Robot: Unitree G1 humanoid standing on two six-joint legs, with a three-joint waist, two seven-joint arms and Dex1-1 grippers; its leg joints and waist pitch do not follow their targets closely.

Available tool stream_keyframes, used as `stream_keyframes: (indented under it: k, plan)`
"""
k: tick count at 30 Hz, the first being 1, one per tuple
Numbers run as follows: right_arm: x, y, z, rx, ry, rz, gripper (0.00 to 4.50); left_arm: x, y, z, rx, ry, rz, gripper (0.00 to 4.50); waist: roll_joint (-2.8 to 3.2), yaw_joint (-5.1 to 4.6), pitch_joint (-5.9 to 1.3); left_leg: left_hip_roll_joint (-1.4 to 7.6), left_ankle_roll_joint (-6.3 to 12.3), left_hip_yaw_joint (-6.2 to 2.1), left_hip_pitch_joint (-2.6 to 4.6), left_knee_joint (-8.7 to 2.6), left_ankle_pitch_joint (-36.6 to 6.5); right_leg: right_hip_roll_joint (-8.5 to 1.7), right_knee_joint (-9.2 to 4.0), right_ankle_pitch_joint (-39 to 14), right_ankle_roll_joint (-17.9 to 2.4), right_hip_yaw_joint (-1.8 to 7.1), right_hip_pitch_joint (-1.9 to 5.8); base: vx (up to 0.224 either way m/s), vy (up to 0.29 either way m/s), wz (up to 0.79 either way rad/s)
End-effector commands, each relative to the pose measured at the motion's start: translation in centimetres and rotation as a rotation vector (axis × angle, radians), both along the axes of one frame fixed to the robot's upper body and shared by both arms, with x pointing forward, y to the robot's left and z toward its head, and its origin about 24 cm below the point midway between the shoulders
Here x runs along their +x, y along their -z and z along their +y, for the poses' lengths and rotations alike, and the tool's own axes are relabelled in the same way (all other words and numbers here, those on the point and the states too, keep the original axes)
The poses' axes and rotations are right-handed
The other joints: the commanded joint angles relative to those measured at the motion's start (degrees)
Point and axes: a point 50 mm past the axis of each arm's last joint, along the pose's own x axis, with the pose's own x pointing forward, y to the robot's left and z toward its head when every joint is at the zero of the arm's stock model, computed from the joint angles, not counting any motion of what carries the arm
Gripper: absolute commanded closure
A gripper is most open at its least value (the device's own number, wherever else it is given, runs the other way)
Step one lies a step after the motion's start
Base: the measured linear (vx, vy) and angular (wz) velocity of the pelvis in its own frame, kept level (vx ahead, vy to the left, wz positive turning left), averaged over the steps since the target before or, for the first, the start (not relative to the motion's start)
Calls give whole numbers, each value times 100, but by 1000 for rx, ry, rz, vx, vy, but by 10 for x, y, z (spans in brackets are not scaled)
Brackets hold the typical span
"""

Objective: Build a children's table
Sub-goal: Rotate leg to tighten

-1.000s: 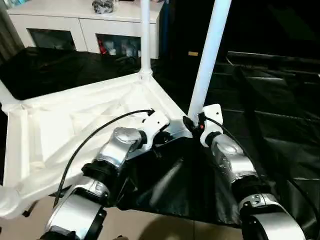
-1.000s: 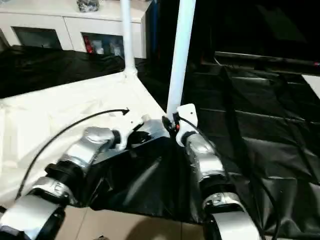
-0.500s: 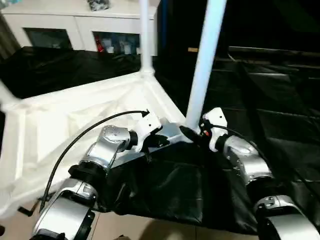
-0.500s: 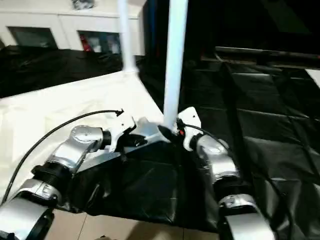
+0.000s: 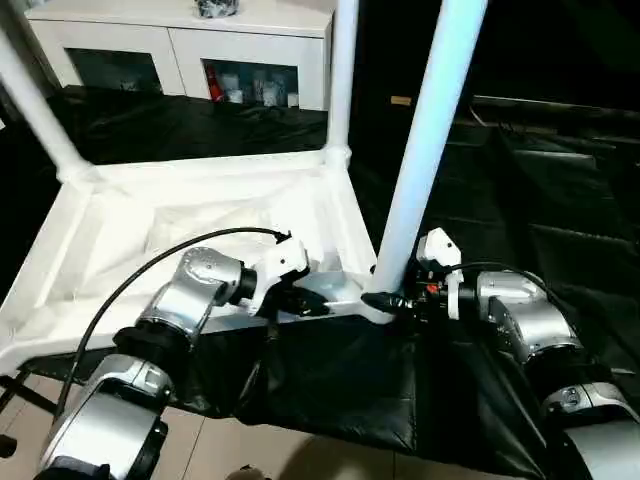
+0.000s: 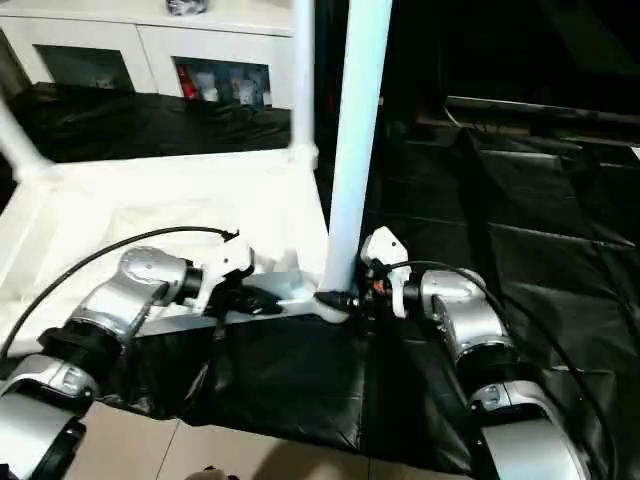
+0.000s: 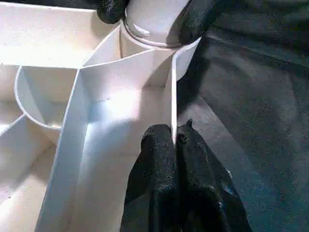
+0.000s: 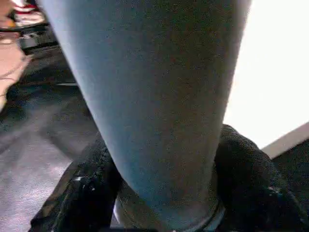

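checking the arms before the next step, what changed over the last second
Both arms swung outward: the right gripper turned from under the near leg to reach its base from the side, fingers around it. The left gripper stays shut on the tabletop's near edge wall beside that corner socket. The camera shifted too. The legs stand upright in their sockets as before.

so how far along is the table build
Four legs stand in corner sockets of the upturned tabletop: far left, far right, near left and near right. In hand: the right hand grips the near right leg at its base, while the left hand pinches the tabletop's rim. Left: tightening the near right leg, then flipping the table upright.
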Motion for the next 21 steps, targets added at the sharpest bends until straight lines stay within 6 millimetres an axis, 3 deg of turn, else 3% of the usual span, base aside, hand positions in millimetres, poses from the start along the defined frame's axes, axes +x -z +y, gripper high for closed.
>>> stream_keyframes:
  k: [1,6,8,9,10,11,12,14,15,16,19,21]
  plan:
    - [-7,4,10,-13,-103,38,200,0,-4,-4,7,39,-10,450,-64,3,-335,148,554,16,14,-287,-744,-363,-328,-2,-1631,227,295,0,0,0]
    - [-15,14,18,10,-102,63,202,3,-2,-5,0,-21,-24,450,-64,18,-334,157,501,12,23,-296,-767,-373,-342,-180,-1576,231,291,0,0,0]
    - [-15,18,24,29,-30,46,202,9,-1,-9,-1,-109,-59,450,-60,32,-320,157,465,15,30,-304,-787,-375,-356,-202,-1551,236,278,0,0,0]
    - [-14,21,25,26,11,37,202,12,-1,-10,2,-146,-74,450,-87,25,-312,158,439,18,32,-314,-870,-374,-370,-331,-1535,233,274,0,0,0]
    - [-14,21,25,26,11,37,202,12,-1,-10,2,-146,-74,450,-83,26,-286,148,350,12,46,-340,-1072,-381,-415,-759,-1446,232,269,0,0,0]
    - [-9,27,29,6,141,14,203,18,-1,-16,6,-234,-102,450,-80,25,-270,149,271,6,58,-362,-1269,-394,-457,-1221,-1331,238,264,0,0,0]
    - [-9,27,29,6,141,14,203,18,-1,-16,6,-234,-102,450,-71,7,-251,158,209,6,62,-382,-1357,-401,-476,-1407,-1271,253,243,0,0,0]
    - [-1,35,35,-7,393,-11,203,26,-2,-26,-6,-363,-124,450,-76,-35,-250,148,-5,-30,126,-418,-1623,-429,-546,-2040,-1078,264,207,0,0,0]
    - [0,35,35,-6,414,-10,203,26,-2,-27,-8,-373,-126,450,-79,-52,-250,149,-26,-38,115,-427,-1618,-422,-544,-2058,-1047,266,209,0,0,0]
    - [3,39,39,-5,542,3,203,30,-2,-33,-14,-435,-139,450,-69,-74,-241,143,-58,-45,80,-445,-1565,-403,-540,-2021,-988,265,218,0,0,0]
    - [6,41,43,-15,650,-1,203,31,-1,-39,-13,-471,-148,450,-71,-108,-262,122,-22,-34,80,-427,-1572,-390,-541,-1765,-1002,274,205,0,0,0]
    - [9,40,54,-8,733,-13,203,33,0,-47,-13,-503,-171,450,-27,-116,-271,107,13,-30,52,-412,-1459,-387,-526,-1523,-1029,275,219,0,0,0]
